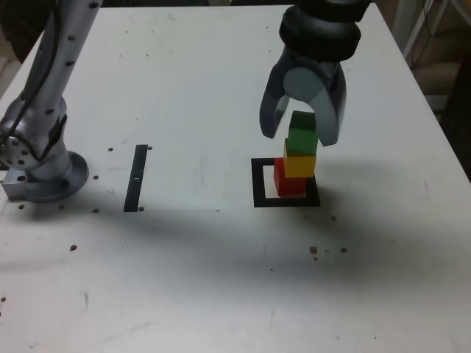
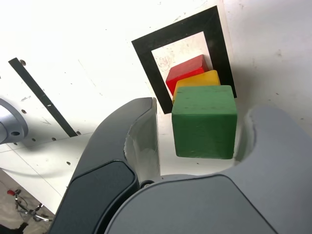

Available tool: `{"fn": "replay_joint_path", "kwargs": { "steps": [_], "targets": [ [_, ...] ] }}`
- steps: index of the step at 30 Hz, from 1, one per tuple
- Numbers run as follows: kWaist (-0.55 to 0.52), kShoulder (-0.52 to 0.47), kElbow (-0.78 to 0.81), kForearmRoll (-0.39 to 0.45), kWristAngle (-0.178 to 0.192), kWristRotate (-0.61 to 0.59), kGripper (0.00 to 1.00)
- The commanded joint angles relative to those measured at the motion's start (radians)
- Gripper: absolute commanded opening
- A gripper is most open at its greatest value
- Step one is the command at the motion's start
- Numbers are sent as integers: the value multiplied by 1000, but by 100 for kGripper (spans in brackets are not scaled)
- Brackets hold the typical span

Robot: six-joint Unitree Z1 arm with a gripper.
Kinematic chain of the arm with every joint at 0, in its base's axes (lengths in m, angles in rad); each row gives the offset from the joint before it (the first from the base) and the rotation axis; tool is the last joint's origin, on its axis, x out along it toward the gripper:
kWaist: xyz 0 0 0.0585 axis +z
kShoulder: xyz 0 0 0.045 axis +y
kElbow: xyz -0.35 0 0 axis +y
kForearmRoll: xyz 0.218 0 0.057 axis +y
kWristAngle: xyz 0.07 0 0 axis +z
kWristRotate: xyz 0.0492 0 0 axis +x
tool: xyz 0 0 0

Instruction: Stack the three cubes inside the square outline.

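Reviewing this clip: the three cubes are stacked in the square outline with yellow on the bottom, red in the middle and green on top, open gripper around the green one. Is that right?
Not quite. The order is wrong: the exterior view shows the red cube at the bottom and the yellow cube in the middle. The green cube is on top, inside the square outline, with the open gripper around it.

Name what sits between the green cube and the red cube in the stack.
The yellow cube sits between the green cube on top and the red cube at the bottom; the exterior view shows it clearly.
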State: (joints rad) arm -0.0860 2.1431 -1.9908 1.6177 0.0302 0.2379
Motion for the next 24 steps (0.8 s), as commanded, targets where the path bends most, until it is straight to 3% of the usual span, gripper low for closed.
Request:
{"fn": "replay_joint_path", "kwargs": {
  "steps": [1, 10, 24],
  "targets": [
    [3, 4, 4, 10, -4, 1, 98],
    [5, -32, 20, 5, 5, -1, 99],
    [13, -197, 187, -42, 17, -24, 99]
  ]
}}
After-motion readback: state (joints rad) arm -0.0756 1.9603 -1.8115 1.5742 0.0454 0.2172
